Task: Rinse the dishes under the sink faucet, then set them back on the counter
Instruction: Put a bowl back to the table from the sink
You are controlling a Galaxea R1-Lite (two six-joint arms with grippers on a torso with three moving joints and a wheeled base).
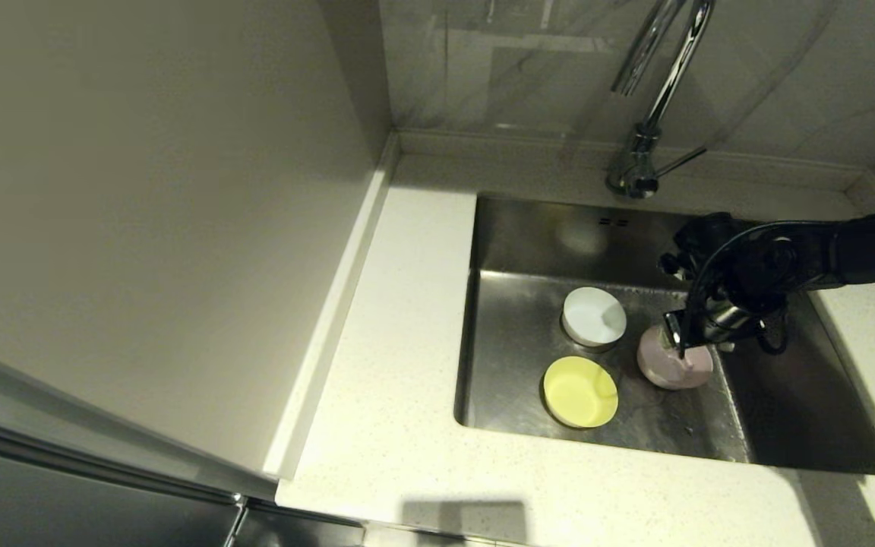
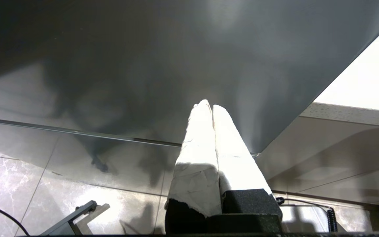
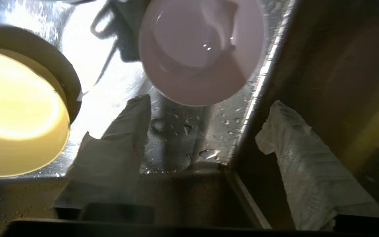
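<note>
Bowls white [image 1: 594, 315], yellow [image 1: 580, 391] and pink [image 1: 674, 357] sit in the sink [image 1: 802, 425]; my right claw [image 3: 206, 131] gapes empty over the pink one, left claw [image 2: 211, 112] parked closed.

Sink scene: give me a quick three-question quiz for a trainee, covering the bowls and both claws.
1. True or false: the yellow bowl sits inside the sink.
2. Which bowl lies closest to the right claw? A) white B) yellow C) pink bowl
3. Fill in: in the left wrist view, the left claw has its fingers ____.

Key: 1 true. 2 C, the right claw hangs open just over it, not gripping it. 3 shut.
</note>
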